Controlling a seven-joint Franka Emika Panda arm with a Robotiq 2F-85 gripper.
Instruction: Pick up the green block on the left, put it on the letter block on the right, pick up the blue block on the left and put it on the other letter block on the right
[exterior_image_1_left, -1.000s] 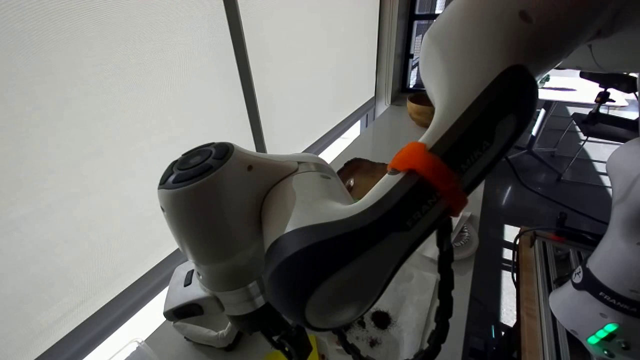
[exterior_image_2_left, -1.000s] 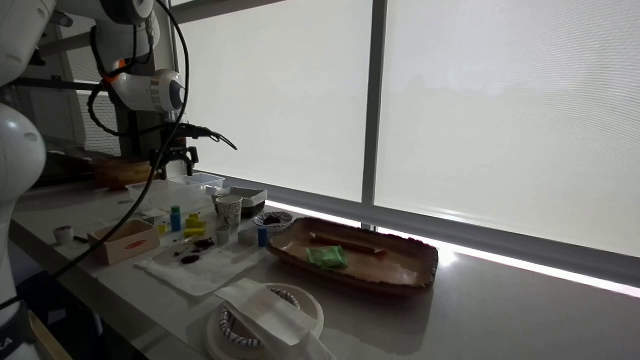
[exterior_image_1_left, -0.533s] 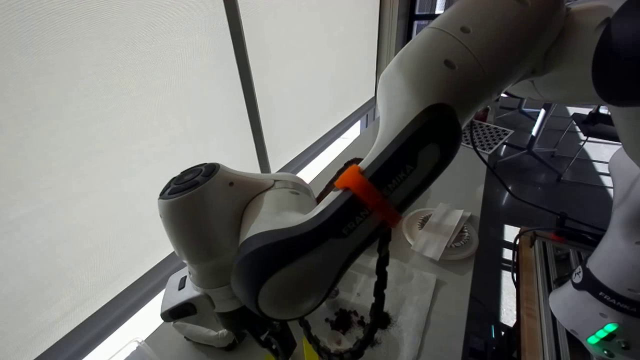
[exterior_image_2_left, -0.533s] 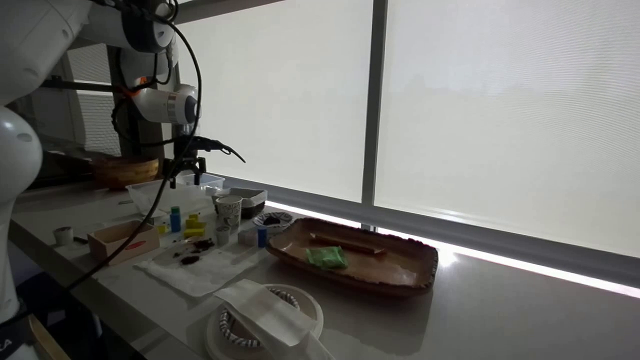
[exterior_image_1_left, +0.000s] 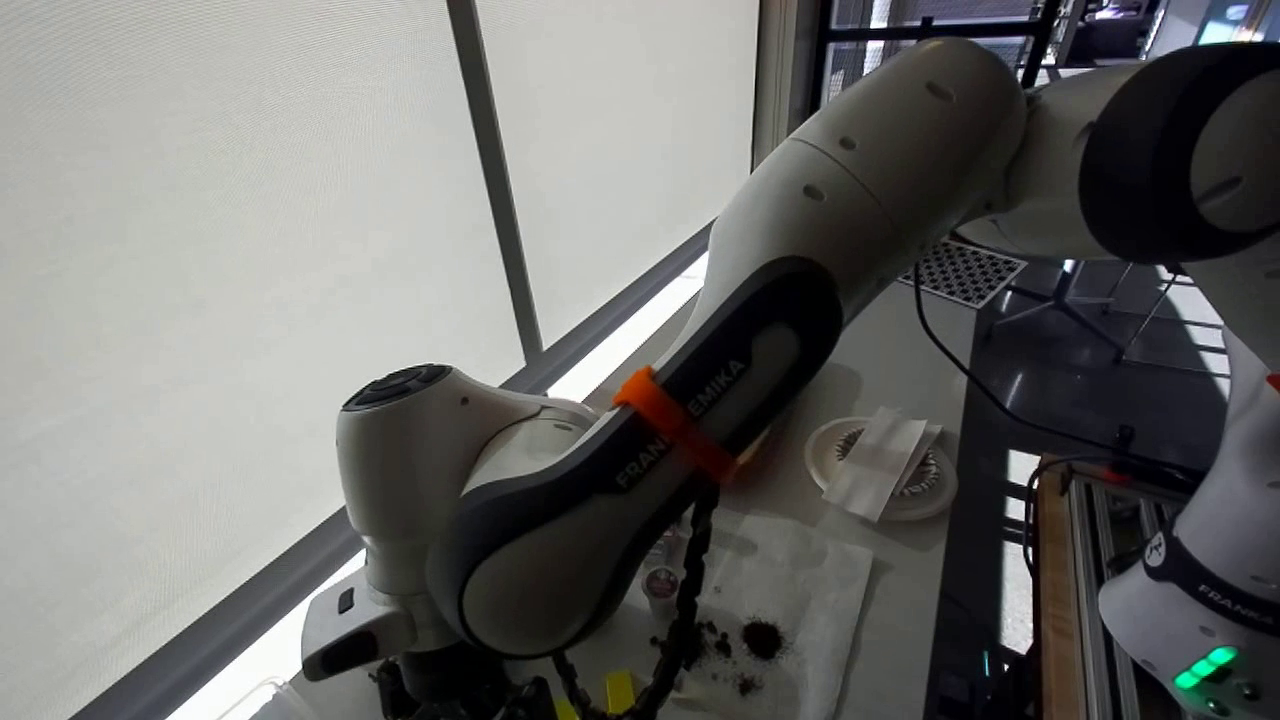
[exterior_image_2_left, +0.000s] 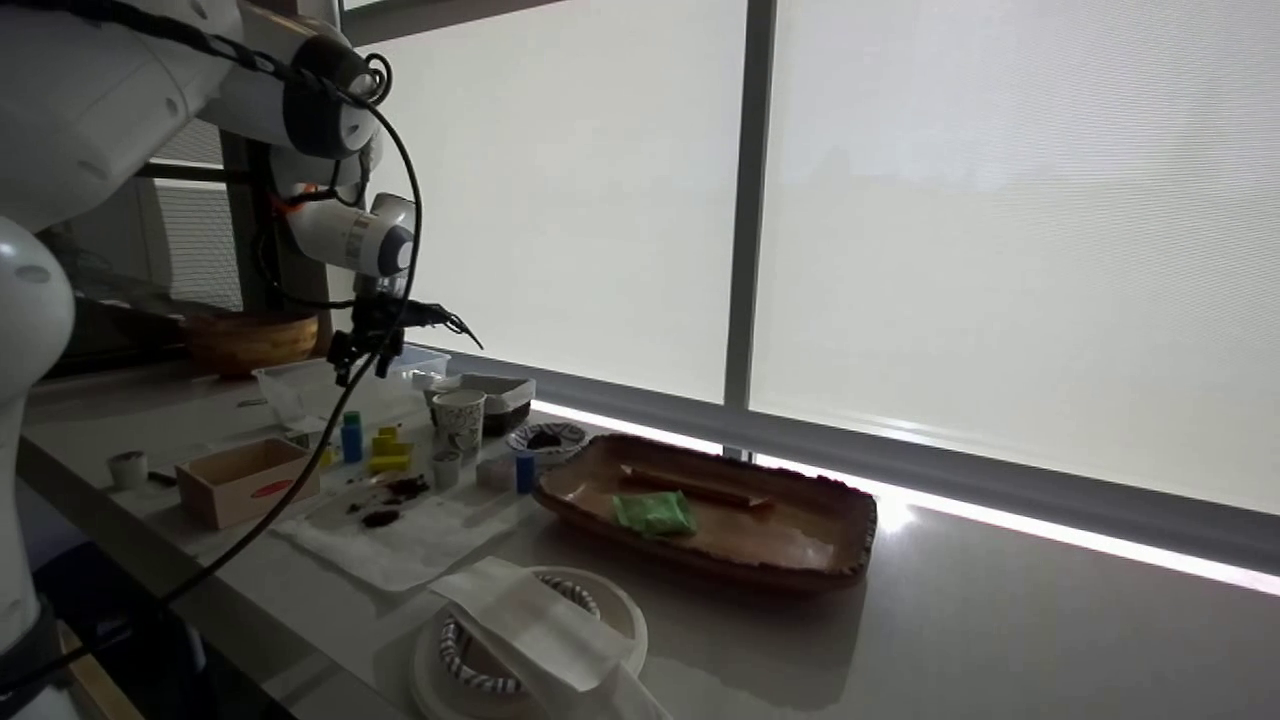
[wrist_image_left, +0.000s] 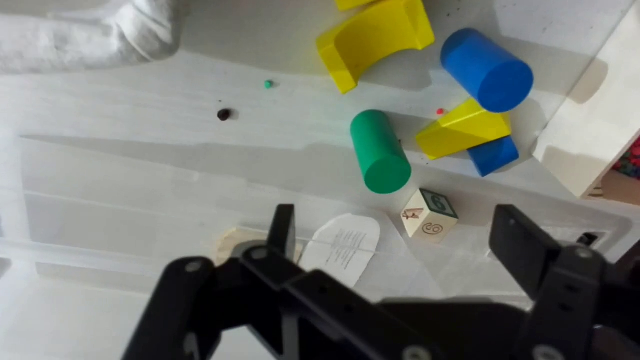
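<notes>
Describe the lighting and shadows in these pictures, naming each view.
In both exterior views, bright window shades backlight the scene; in an exterior view, glare shows below the shades, behind the wooden tray; in the wrist view, the green block casts a shadow.

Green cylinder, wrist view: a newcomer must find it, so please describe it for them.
Start at the pale wooden box at the wrist view's right edge, then go left to the upright blue cylinder. Down-left of that stands the green cylinder, similar in shape but green.
</notes>
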